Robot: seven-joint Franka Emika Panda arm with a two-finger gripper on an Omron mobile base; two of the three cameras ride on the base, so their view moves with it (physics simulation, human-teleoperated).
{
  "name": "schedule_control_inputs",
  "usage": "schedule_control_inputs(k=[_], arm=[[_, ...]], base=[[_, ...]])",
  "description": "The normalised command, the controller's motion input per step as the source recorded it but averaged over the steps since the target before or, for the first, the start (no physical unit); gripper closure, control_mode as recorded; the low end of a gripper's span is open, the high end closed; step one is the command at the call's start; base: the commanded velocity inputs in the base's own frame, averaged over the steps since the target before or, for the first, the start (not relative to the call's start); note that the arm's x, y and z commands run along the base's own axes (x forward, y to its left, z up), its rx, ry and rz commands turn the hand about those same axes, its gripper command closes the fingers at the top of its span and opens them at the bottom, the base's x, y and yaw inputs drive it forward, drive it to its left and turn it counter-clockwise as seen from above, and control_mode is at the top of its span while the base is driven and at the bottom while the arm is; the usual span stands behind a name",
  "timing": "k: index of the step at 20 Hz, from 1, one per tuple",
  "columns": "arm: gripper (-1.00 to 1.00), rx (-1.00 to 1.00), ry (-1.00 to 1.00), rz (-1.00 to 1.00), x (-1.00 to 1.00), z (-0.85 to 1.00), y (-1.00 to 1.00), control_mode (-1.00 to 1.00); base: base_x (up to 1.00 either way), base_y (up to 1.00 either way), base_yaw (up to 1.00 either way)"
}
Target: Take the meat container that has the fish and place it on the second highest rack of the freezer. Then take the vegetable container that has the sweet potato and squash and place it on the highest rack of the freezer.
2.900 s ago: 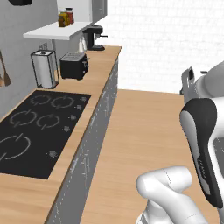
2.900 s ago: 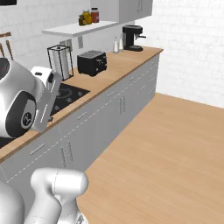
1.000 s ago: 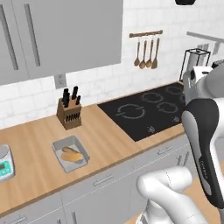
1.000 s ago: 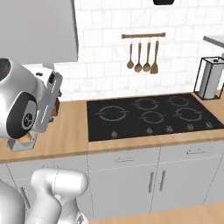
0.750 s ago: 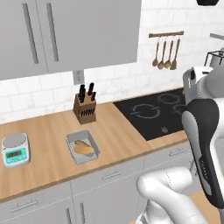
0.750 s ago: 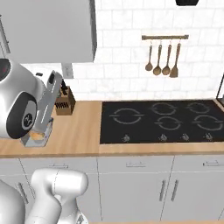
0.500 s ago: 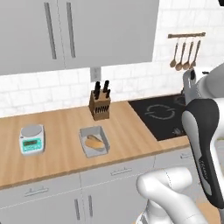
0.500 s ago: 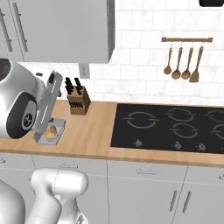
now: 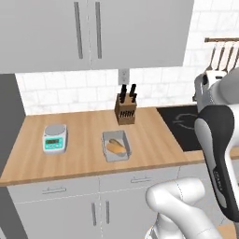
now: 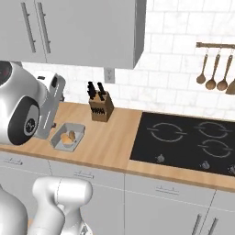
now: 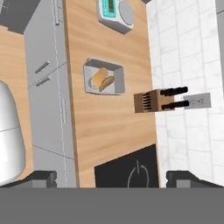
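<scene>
Your gripper (image 11: 111,177) shows just two dark tips at the bottom corners of the hand view, spread wide with nothing between them; in both base views the hand itself is partly hidden behind the arm's white body. The vegetable container (image 9: 116,145) sits on the wooden counter (image 9: 84,156), holding the sweet potato and squash (image 9: 116,147), which read as one orange-tan lump only in the left base view. In the left base view it lies at about 7 o'clock from the knife block (image 9: 125,109) and 3 o'clock from the kitchen scale (image 9: 54,138), apart from both. In the right base view the arm's shell cuts off the counter at 9 o'clock of the tray (image 10: 68,136). The hob (image 9: 183,130) is cropped by the arm in the left base view. A dark grey slab at that view's left edge is too cropped to name.

Since half a second ago both base views have swung: the tray, block and scale all sit further right in the left base view, camera motion, not theirs.
</scene>
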Motion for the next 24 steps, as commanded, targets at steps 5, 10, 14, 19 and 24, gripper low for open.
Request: schedule_control_inputs(k=[5,10,14,19,24], arm=[[-1.0,0.0,0.0,0.0,0.0,0.0,0.0,1.0],[-1.0,0.0,0.0,0.0,0.0,0.0,0.0,1.0],[-1.0,0.0,0.0,0.0,0.0,0.0,0.0,1.0],[-1.0,0.0,0.0,0.0,0.0,0.0,0.0,1.0],[-1.0,0.0,0.0,0.0,0.0,0.0,0.0,1.0]], base=[[0.22,0.34,0.0],[0.16,0.43,0.0],[0.24,0.35,0.0],[0.26,0.28,0.0],[0.27,0.28,0.0]])
